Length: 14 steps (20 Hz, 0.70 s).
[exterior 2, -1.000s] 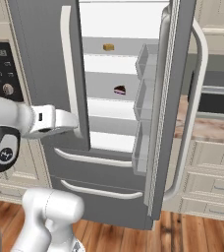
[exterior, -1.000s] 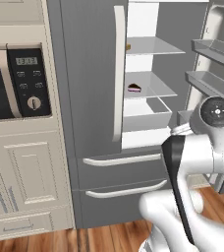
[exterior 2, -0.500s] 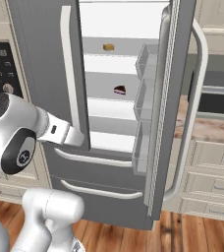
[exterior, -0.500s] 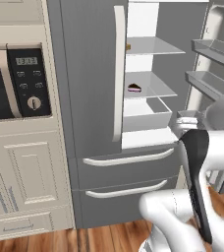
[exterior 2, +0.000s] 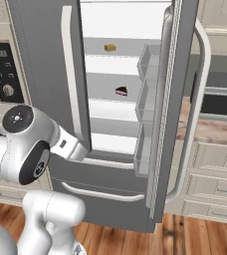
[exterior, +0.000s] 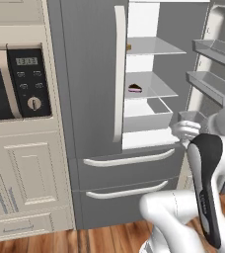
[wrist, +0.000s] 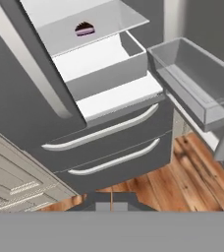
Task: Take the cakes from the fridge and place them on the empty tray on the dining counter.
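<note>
Cakes sit inside the open fridge [exterior: 94, 99]. In the left base view the chocolate wedge [exterior: 135, 88] lies on the middle glass shelf [exterior: 154, 89], and a sliver of the tan block [exterior: 128, 47] peeks out from behind the closed left door on the shelf above. Compared with a second ago, the white arm [exterior: 206, 183] has swung: its forearm now stands low and to the right, its dark strip facing the camera, while the fridge, oven panel [exterior: 28, 81] and cream cabinets [exterior: 20, 183] have not shifted. The wooden floor [exterior: 109, 239] runs along the bottom.

In the right base view the tan block [exterior 2: 110, 48] rests on the upper shelf and the chocolate wedge [exterior 2: 121, 91] on the shelf below it, well apart. The right door [exterior 2: 172, 99] stands wide open with its bins [exterior 2: 146, 94] facing in and its curved cream handle [exterior 2: 197, 109] outward. The arm's elbow has moved lower and nearer the camera than before, and the forearm reaches toward the fridge opening. A beige-brown surface [exterior 2: 210, 127] shows behind the open door.

In the hand view the camera looks down at the fridge from a tilt: the chocolate wedge [wrist: 84, 29] on its shelf, a white drawer [wrist: 101, 61] under it, two freezer drawers with cream handles [wrist: 104, 130] and the floor. The jaws [wrist: 111, 199] are together at the bottom edge, holding nothing.
</note>
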Motion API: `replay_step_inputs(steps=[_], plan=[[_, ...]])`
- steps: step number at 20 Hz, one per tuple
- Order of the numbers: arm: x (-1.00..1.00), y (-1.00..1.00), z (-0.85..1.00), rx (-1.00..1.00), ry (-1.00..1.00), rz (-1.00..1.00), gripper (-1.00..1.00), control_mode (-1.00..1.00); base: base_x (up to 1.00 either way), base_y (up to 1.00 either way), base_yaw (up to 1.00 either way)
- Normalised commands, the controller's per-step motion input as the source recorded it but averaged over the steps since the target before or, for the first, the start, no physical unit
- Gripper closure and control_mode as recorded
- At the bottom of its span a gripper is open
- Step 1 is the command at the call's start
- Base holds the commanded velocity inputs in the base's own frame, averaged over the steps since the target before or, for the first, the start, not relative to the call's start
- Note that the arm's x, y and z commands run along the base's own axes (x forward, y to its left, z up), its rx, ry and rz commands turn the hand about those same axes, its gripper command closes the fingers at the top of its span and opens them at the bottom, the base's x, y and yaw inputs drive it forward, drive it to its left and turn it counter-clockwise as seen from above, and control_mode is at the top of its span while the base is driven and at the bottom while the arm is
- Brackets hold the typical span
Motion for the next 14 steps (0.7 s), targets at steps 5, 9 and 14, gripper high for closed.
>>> replay_step_inputs(steps=[5, 9, 14], plan=[[0.00, 0.26, -0.24, 0.01, 0.00, 0.00, 1.00, -1.00, 0.00, 0.00, 0.00], [0.00, 0.10, -0.20, 0.00, 0.00, 0.00, 1.00, -1.00, 0.00, 0.00, 0.00], [0.00, 0.00, -0.23, 0.00, 0.00, 0.00, 1.00, -1.00, 0.00, 0.00, 0.00]])
